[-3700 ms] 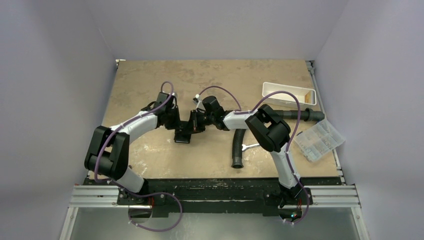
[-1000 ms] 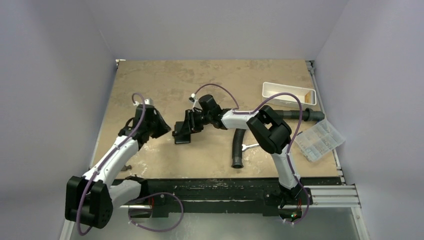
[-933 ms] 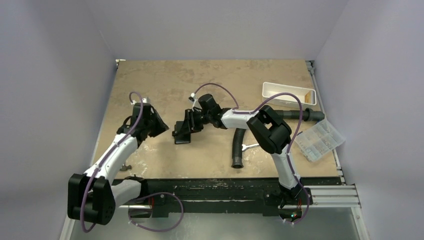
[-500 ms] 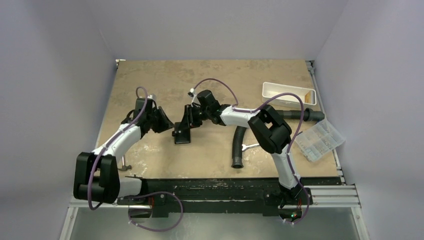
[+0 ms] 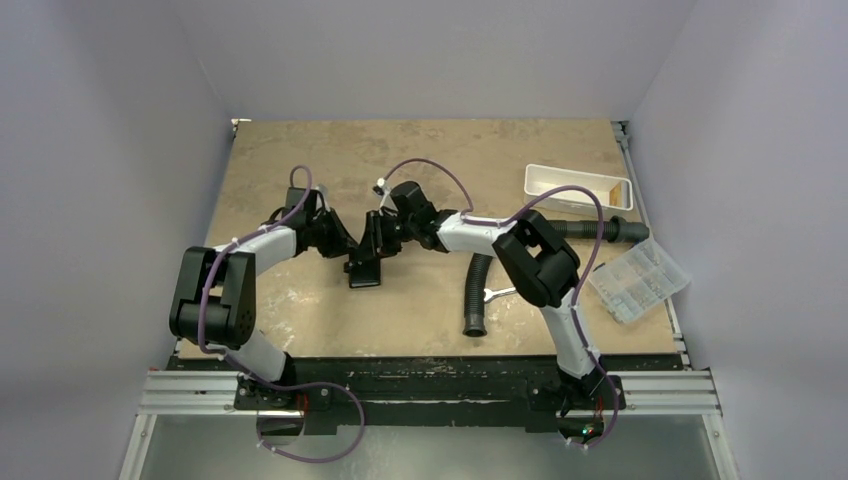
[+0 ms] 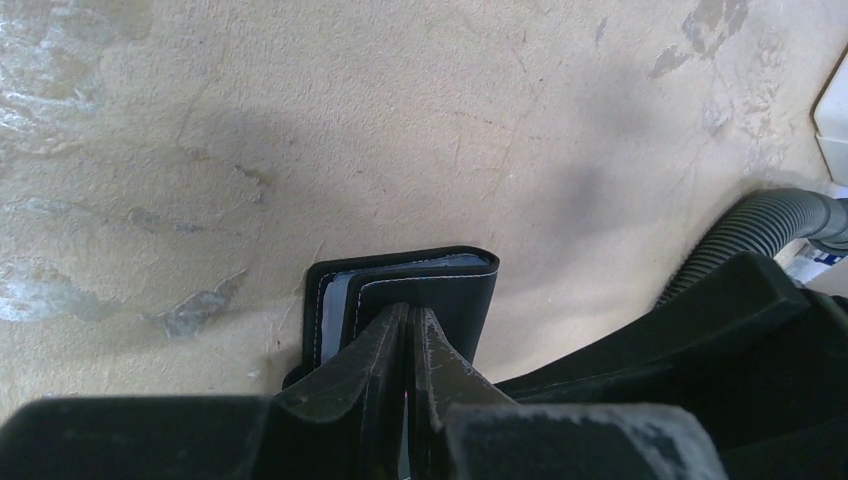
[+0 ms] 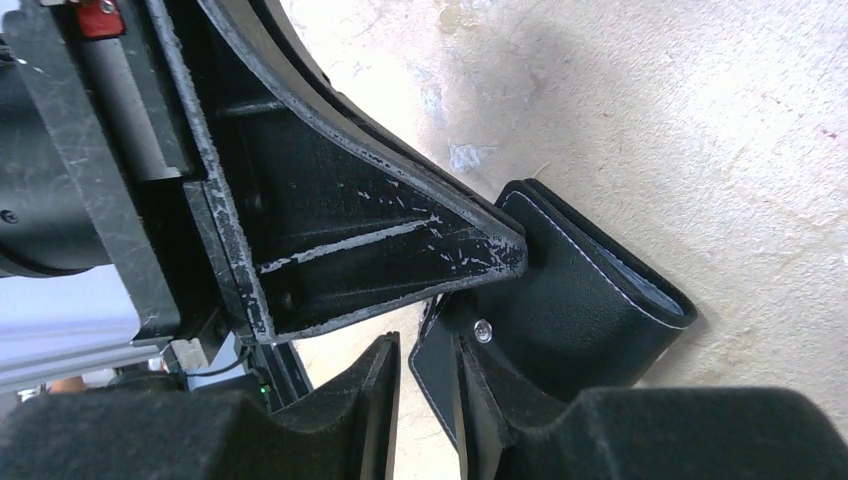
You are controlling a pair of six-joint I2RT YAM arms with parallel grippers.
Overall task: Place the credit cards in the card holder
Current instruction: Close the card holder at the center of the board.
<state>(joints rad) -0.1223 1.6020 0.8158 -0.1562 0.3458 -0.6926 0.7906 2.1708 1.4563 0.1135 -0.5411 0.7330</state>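
loading the card holder (image 6: 420, 290) seems underway: right gripper (image 7: 430, 350) part open at its flap; left gripper (image 6: 408, 312) nearly closed at the pocket, credit card unseen. next: straight insertion.

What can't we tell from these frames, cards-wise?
- Left wrist: the left gripper has its fingers pressed together at the card holder, hiding whether a card sits between them.
- Left wrist: only pale edges show in the fold, so the card count is unreadable.
- Right wrist: the right gripper has its fingers apart at the flap, and black gripper parts cover the pocket.
- Top: both grippers cover the card holder. The tan item in the white tray is too small to identify.
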